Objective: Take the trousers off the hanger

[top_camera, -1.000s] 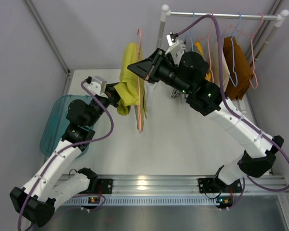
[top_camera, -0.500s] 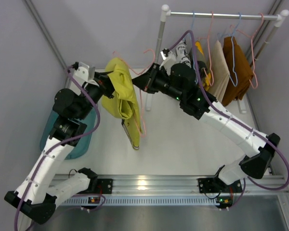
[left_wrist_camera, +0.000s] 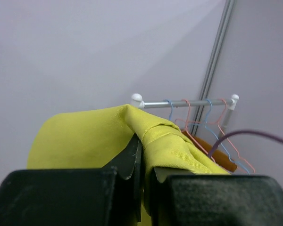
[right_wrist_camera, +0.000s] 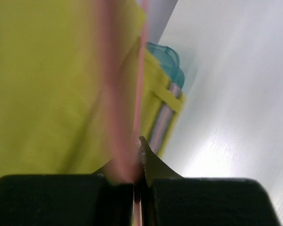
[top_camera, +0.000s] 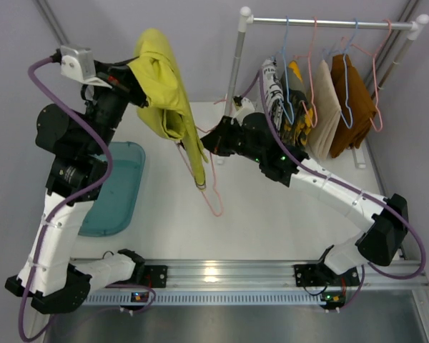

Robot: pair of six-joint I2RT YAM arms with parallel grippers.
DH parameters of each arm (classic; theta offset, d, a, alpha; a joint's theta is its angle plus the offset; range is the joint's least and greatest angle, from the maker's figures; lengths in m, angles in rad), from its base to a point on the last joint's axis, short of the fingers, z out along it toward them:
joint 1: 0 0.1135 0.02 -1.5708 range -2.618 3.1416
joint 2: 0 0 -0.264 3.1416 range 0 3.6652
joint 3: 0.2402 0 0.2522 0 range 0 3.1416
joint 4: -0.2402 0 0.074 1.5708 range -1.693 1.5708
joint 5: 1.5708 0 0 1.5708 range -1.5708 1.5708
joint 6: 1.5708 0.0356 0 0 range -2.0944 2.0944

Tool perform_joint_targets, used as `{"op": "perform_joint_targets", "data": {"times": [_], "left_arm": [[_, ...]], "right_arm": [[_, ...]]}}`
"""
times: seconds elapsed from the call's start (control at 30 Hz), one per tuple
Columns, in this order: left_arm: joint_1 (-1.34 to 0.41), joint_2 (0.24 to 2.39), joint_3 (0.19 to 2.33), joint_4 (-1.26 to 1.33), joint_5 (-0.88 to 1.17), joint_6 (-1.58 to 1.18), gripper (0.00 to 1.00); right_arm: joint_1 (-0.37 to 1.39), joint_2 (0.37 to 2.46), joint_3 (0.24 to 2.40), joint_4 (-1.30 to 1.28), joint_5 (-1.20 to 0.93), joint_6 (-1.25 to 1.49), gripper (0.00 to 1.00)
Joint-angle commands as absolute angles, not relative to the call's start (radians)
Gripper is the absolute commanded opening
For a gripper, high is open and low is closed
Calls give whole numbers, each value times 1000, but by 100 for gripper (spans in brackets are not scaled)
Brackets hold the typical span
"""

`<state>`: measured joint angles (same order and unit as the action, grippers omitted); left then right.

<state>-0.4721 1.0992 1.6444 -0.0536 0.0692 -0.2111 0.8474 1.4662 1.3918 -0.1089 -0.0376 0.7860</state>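
My left gripper (top_camera: 132,75) is raised high at the back left, shut on a fold of the yellow-green trousers (top_camera: 163,93). In the left wrist view the cloth (left_wrist_camera: 179,146) is pinched between the jaws (left_wrist_camera: 144,160). The trousers hang down to a narrow end (top_camera: 199,179) beside the pink hanger (top_camera: 214,199). My right gripper (top_camera: 206,143) is shut on the hanger's wire. In the right wrist view the blurred pink wire (right_wrist_camera: 138,84) runs up from my closed jaws (right_wrist_camera: 140,155), with the trousers (right_wrist_camera: 47,84) and their striped waistband (right_wrist_camera: 161,125) behind it. Whether the trousers still pass through the hanger is not clear.
A teal tray (top_camera: 118,189) lies on the table under the left arm. At the back right a clothes rail (top_camera: 329,23) carries blue and pink hangers with a patterned garment (top_camera: 286,107), a beige one (top_camera: 327,107) and a brown one (top_camera: 352,100).
The left arm has swung up and to the left, lifting the trousers high. The right gripper has come down and forward with the hanger, which now hangs lower than the trousers' end.
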Motion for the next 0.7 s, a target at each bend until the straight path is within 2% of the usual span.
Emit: {"op": "perform_joint_targets", "data": {"times": [0.0,0.13,0.33,0.47,0.67], "left_arm": [[-471,1115,1839,118,-43,-235,0],[-471,1147,1942,81,-107,-170,0],[-472,1103,1939,57,-282,-9,0],[-454,1002,1801,106,-467,200,0],[-310,797,1518,193,-531,391,0]], "right_arm": [[844,1448,1353,-29,-41,759,0],[847,1436,1312,-15,-41,753,0],[848,1407,1286,-23,-35,733,0],[848,1373,1284,-40,-34,721,0],[847,1339,1307,-61,-31,687,0]]}}
